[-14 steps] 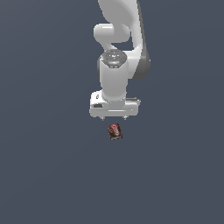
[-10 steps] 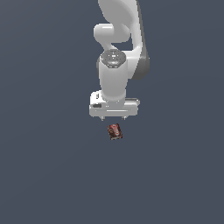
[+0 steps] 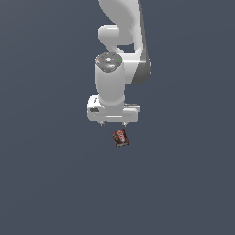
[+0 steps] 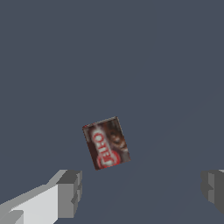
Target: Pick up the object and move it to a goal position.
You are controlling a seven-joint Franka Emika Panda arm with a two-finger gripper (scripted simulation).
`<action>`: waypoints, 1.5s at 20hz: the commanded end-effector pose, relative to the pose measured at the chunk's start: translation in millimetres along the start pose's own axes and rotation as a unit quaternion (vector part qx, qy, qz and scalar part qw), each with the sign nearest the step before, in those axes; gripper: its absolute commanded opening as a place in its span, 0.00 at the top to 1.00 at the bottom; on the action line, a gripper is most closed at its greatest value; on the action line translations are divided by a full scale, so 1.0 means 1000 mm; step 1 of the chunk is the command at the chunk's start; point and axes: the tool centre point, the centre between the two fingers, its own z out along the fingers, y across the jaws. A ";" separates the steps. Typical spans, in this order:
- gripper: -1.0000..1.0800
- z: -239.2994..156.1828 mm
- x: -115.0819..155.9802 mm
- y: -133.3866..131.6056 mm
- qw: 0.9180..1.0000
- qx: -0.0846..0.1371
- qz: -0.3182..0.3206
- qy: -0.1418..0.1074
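Note:
The object is a small dark brown-and-red box (image 3: 120,137) with a reddish label, lying flat on the grey surface. It also shows in the wrist view (image 4: 106,142), slightly rotated. My white gripper (image 3: 113,123) hangs above the surface, just behind the box in the exterior view. In the wrist view the gripper (image 4: 141,192) is open and empty, its two grey fingertips (image 4: 70,193) set far apart, wider than the box. The box lies beyond the fingertips, not between them.
A plain dark grey surface (image 3: 46,183) fills both views. The white arm (image 3: 124,41) rises from the gripper toward the top of the exterior view. No other objects show.
The gripper has shifted a little toward the exterior view's left and slightly up in the picture. The box has not moved.

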 end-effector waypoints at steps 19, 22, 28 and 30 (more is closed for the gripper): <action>0.04 0.094 -0.011 -0.026 0.992 -0.008 -0.124 0.005; 0.04 0.103 -0.014 -0.029 0.991 -0.007 -0.136 0.006; 0.04 0.107 -0.015 -0.030 0.990 -0.007 -0.140 0.005; 0.04 0.109 -0.015 -0.030 0.990 -0.007 -0.140 0.005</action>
